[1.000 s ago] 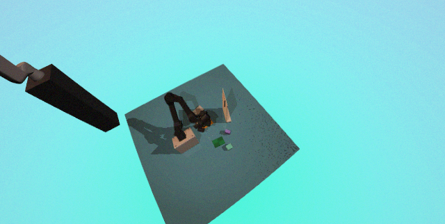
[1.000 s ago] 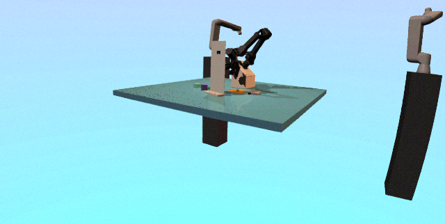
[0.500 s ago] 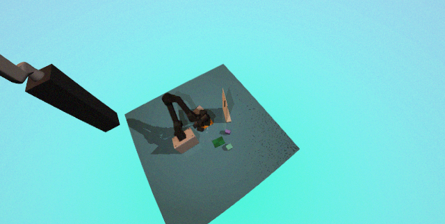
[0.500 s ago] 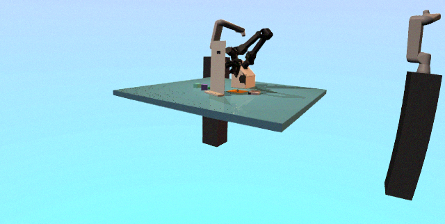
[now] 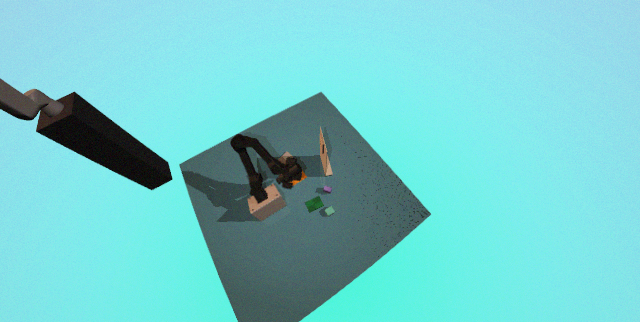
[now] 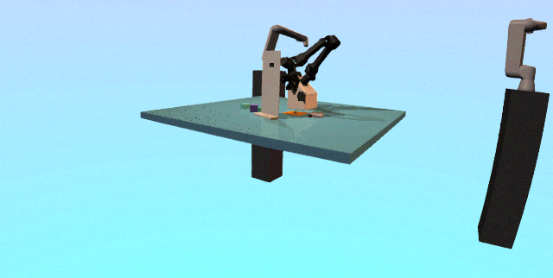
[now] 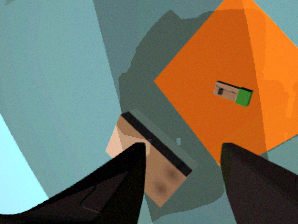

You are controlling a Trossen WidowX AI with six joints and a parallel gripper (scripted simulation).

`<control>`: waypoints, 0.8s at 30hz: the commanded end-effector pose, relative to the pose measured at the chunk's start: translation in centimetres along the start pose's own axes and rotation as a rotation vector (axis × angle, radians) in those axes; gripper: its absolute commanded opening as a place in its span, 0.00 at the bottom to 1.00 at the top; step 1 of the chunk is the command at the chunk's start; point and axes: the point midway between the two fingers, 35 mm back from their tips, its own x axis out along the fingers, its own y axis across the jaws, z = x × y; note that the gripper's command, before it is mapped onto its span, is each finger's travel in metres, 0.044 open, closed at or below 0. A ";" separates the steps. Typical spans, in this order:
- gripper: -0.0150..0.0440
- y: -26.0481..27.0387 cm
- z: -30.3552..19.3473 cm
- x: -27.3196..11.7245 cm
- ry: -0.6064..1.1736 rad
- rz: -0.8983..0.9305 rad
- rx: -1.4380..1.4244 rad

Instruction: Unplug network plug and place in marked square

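Observation:
The plug, a small pinkish-grey body with a green end, lies on the orange square on the table. It is out of the socket. The upright panel stands apart from it, with a dark socket opening near its top. My gripper is partly open with nothing between its fingertips. It hangs above the table, and the plug shows beyond the right fingertip in the wrist view, apart from the fingers.
A pinkish block with a black edge lies beside the orange square. A green patch, a purple block and a pale green block are on the table. Black columns carry grey arms.

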 end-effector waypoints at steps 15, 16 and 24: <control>0.52 1.6 1.2 -2.5 -0.022 -0.018 -0.010; 0.52 1.7 1.2 -2.7 -0.022 -0.018 -0.010; 0.52 2.6 1.2 -4.1 -0.022 -0.019 -0.012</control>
